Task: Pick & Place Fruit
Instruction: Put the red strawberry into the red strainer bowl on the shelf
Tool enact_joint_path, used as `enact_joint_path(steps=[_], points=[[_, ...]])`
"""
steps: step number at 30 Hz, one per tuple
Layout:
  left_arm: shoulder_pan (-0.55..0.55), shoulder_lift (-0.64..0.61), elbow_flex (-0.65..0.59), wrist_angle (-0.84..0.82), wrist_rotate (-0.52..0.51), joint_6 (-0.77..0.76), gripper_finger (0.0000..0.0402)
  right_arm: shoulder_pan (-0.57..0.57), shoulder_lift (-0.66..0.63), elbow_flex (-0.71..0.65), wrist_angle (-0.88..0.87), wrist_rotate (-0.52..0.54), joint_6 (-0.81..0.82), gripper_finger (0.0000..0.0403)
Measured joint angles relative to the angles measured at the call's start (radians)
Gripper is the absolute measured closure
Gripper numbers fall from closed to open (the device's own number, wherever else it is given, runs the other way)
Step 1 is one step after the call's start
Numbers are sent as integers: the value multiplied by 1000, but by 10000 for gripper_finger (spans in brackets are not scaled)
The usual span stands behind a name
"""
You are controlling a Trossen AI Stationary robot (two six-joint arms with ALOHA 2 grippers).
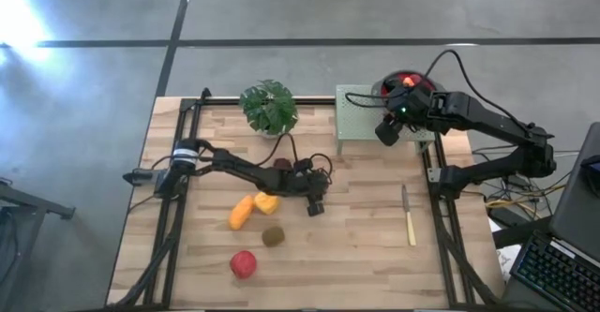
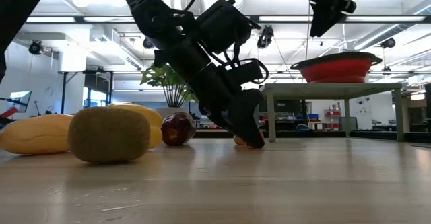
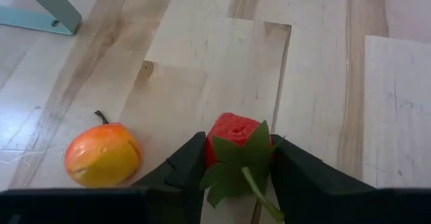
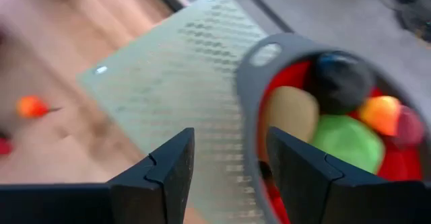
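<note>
A red strawberry (image 3: 232, 131) with a green leafy cap lies on the wooden table (image 1: 366, 246), and my left gripper (image 3: 239, 143) (image 1: 317, 206) is shut on it. A small orange fruit (image 3: 102, 155) with a stem sits on the table just beside it. My right gripper (image 4: 229, 135) (image 1: 386, 134) hangs open, nothing between its fingers, above the pale green platform (image 1: 358, 115), beside a red bowl (image 4: 296, 56) holding several fruits. On the table nearer the front lie an orange fruit (image 1: 241, 212), a yellow one (image 1: 266, 202), a brown kiwi (image 1: 273, 236) and a red apple (image 1: 243, 263). My left gripper pinches the strawberry by its two opposite sides (image 3: 213, 143) between its two fingers. The fingers slant down at it from the table's left side. The strawberry rests on the table, its leafy cap and stem (image 3: 259, 192) turned toward the gripper.
A potted plant (image 1: 269, 106) stands at the far edge left of the platform. A knife (image 1: 409, 220) with a pale handle lies toward the right. The black frame rails (image 1: 169, 237) run along both table sides. Bare wood lies between the fruits and the knife.
</note>
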Motion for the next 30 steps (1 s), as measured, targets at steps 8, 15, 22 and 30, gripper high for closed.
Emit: enact_joint_path(steps=[8,15,22,30], points=[[-47,-30,-2,0,16,-6,255,179,0,-11,-1,-60,-8,233],[-84,-89,-2,8,26,-34,252,451,0,-31,3,-51,88,217],[-96,-164,-48,188,188,-123,251,780,4,-107,70,13,258,205],[-97,-214,-140,493,391,-299,251,1102,55,-213,314,252,296,211]])
